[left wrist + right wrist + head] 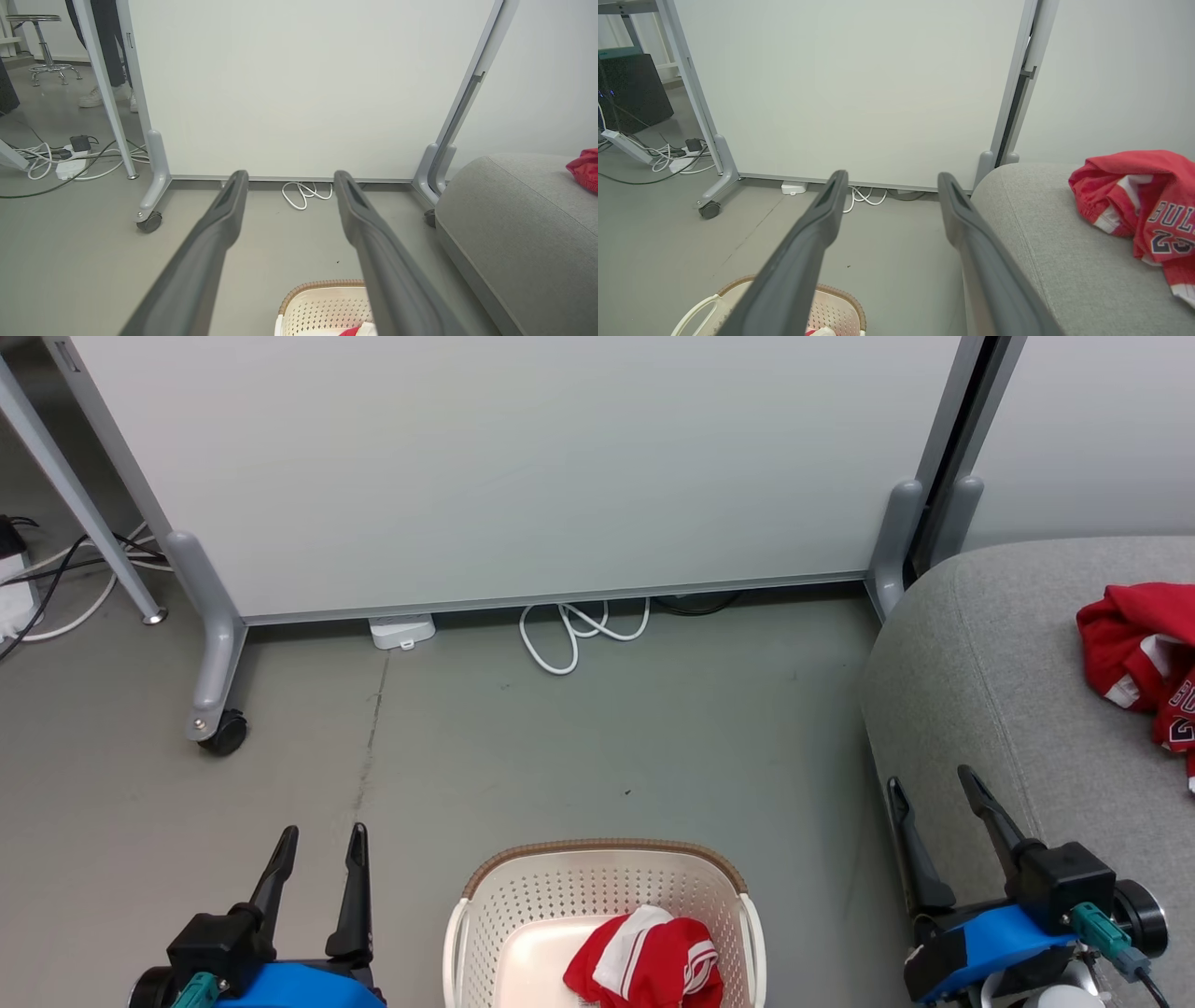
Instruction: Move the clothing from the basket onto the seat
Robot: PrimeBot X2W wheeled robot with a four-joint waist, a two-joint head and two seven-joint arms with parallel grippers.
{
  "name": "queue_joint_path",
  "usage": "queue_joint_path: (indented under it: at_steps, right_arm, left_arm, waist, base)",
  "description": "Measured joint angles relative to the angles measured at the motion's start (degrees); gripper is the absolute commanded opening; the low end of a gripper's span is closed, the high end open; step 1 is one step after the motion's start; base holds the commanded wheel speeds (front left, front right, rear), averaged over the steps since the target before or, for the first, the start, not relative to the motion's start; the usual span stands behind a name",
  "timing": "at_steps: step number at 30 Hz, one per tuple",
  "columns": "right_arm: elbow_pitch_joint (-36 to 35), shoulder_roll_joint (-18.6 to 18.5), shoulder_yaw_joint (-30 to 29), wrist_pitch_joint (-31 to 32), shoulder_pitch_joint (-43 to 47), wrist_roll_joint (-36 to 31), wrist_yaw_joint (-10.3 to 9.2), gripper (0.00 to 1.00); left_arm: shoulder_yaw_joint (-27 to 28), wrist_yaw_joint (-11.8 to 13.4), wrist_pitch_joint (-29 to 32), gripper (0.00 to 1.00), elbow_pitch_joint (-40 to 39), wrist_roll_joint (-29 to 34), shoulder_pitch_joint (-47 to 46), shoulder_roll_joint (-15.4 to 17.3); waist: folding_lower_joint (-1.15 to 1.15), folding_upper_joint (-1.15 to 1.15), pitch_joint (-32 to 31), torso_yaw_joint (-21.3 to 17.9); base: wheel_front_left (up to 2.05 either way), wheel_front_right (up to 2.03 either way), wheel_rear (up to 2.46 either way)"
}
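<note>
Clothing split: one red garment [649, 961] in the basket [607, 847], a red jersey [1134, 644] on the sofa [990, 663].
We hold the left gripper [324, 831] and right gripper [930, 777] spread wide, empty; bare floor [812, 803] lies between basket rim and sofa edge.

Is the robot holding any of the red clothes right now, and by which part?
Nothing is held: the left gripper and right gripper are both open and empty.

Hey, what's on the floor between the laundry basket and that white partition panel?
Mostly bare grey floor. The head view shows a looped white cable at the foot of the panel, well clear of the basket.
</note>
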Motion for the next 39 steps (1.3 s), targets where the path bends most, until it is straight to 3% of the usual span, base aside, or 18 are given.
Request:
queue_joint_path:
  at_steps: [8,16,39]
  right_arm:
    - [-1.04,0.00,0.82,0.18,-0.16,0.10,0.00,1.00]
    - [-2.94,-0.01,2.99,0.26,-2.69,0.51,0.00,1.00]
    - [-8.69,-0.07,5.89,-2.61,-12.59,5.42,0.00,1.00]
  left_arm:
    - [-1.90,0.00,-0.01,1.00,0.73,-0.05,-0.93,-0.03]
    - [-6.60,0.00,0.00,1.00,6.23,-2.42,-5.52,-0.04]
    - [-24.32,-0.01,-0.01,1.00,29.51,-10.60,-29.92,2.68]
  waist:
    - [0.00,0.00,1.69,-0.65]
    - [0.00,0.00,6.76,-3.23]
    - [0.02,-0.01,36.60,-15.76]
  base:
    - [0.00,0.00,0.00]
    - [0.00,0.00,0.00]
    - [0.00,0.00,0.00]
